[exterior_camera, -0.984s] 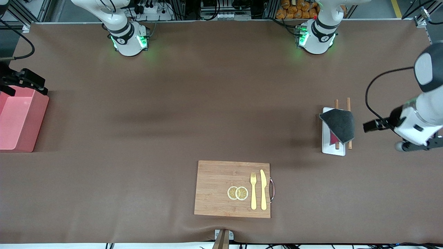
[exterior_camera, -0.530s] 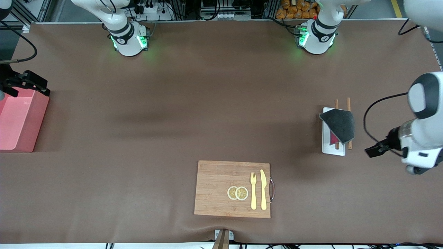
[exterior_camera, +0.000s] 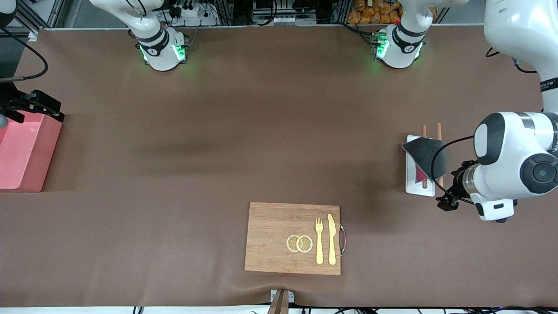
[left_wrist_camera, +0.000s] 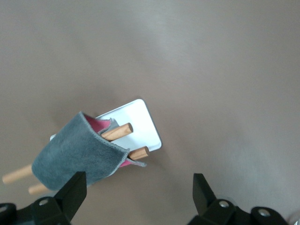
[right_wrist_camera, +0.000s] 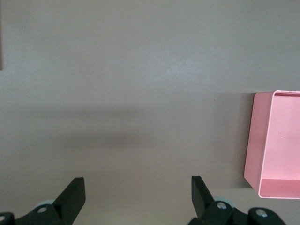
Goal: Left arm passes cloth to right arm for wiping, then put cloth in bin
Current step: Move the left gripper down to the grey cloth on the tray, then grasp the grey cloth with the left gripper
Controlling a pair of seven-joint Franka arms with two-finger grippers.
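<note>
The cloth (exterior_camera: pixel 429 157), charcoal-grey face up with a crimson edge showing, lies draped over two wooden sticks (exterior_camera: pixel 439 129) on a white tray (exterior_camera: pixel 414 186) toward the left arm's end of the table. My left gripper (exterior_camera: pixel 451 196) hangs just beside the tray, open and empty. In the left wrist view the cloth (left_wrist_camera: pixel 75 154) lies close to one finger of the left gripper (left_wrist_camera: pixel 138 187). The salmon-pink bin (exterior_camera: pixel 48 148) stands at the right arm's end. My right gripper (exterior_camera: pixel 32 105) waits over the bin's rim, open and empty; the right wrist view shows the right gripper (right_wrist_camera: pixel 138 185) and the bin (right_wrist_camera: pixel 255 140).
A bamboo cutting board (exterior_camera: pixel 270 226) lies near the front camera's edge, with a yellow fork (exterior_camera: pixel 319 240), a yellow knife (exterior_camera: pixel 332 237) and two lemon slices (exterior_camera: pixel 299 243) on it. The left arm's big white body hangs over the table's end beside the tray.
The left arm has swung in toward the tray, and its gripper has come close beside the cloth. The right gripper has hardly moved.
</note>
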